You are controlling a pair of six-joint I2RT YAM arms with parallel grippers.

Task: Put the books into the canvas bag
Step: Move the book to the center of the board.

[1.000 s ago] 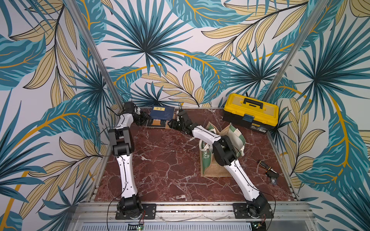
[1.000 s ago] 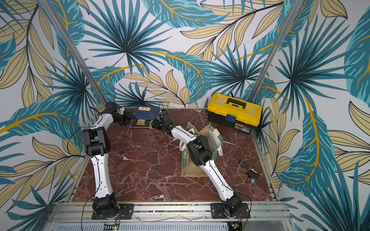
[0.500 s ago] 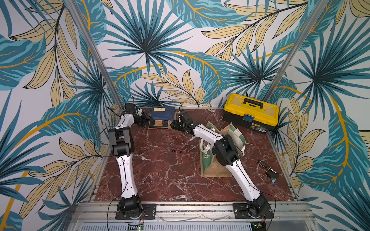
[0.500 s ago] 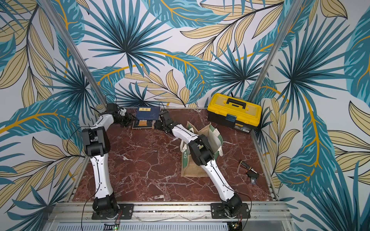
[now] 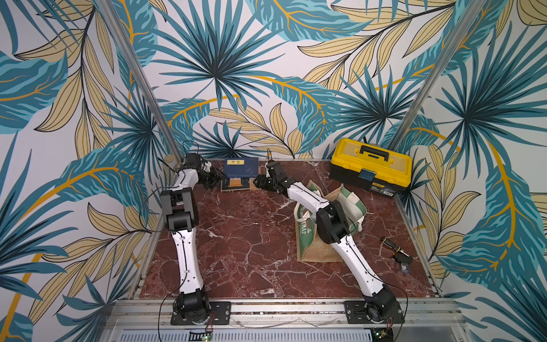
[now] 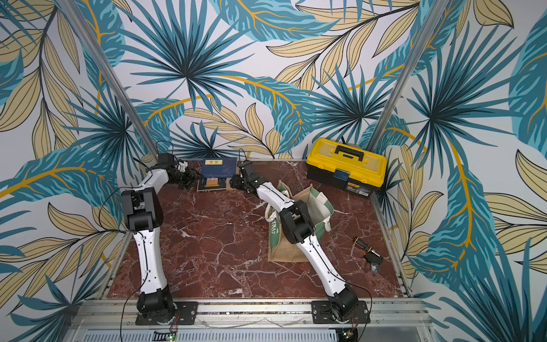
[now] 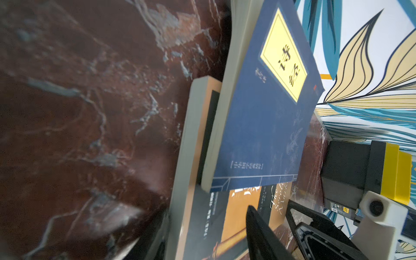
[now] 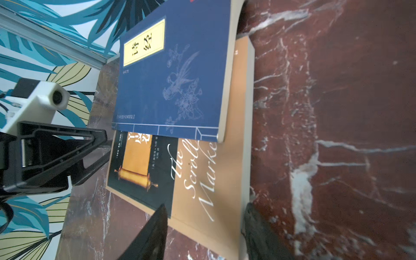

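Two books lie stacked at the back of the table: a navy book [image 5: 241, 167] with a yellow label [image 7: 283, 54] on top of a tan and dark book [image 8: 202, 180] with a scroll picture. My left gripper [image 7: 207, 234] is at the stack's left side, open, its fingers either side of the lower book's front corner. My right gripper [image 8: 204, 225] is at the stack's right side, open, straddling the other front corner. Both top views show the grippers [image 5: 217, 177] [image 6: 233, 181] flanking the stack. The canvas bag [image 5: 316, 251] stands open under my right arm.
A yellow-and-black toolbox [image 5: 371, 163] sits at the back right corner. A small black tool [image 5: 398, 254] lies near the table's right edge. The patterned back wall is right behind the books.
My left gripper has edged slightly closer to the stack. The right gripper has barely shifted. The books have shifted slightly to the right, and the bag's opening has shifted a little.
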